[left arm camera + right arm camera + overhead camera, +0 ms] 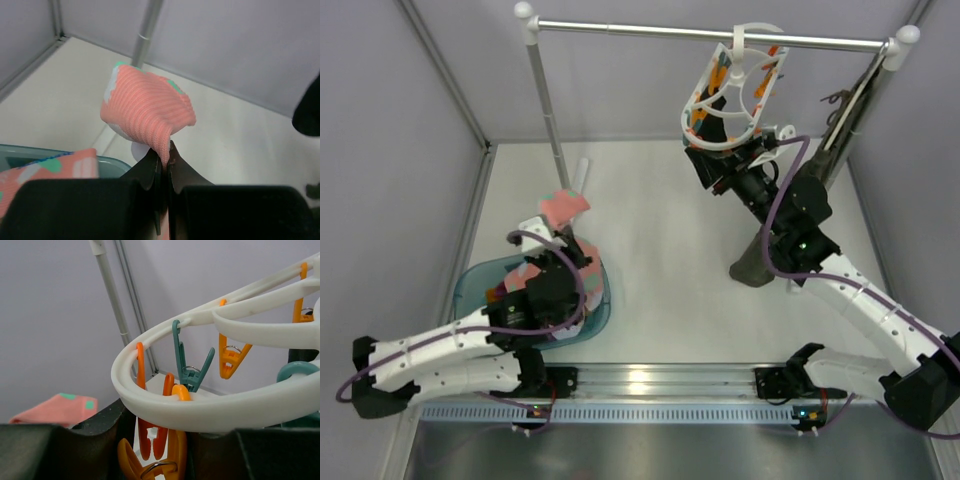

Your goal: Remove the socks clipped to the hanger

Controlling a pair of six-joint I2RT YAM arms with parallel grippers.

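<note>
My left gripper (563, 228) (165, 155) is shut on a pink sock (563, 207) (145, 107) with teal patches, holding it by one edge above the far rim of the teal basin (470, 285) (30, 150). More socks (525, 275) (45, 175) lie in that basin. The white hanger (730, 95) (200, 410) hangs tilted from the rail, and a black sock hangs from clips on it. Just under its lower rim, my right gripper (725, 160) (157, 440) has its jaws closed against a yellow-orange clip (172, 455), with a darker orange clip beside it.
The metal rail (710, 35) runs across the back on two posts, the left post (548, 100) standing behind the basin. A long olive garment (760, 255) hangs down at the right beside my right arm. Grey walls close in the back and both sides.
</note>
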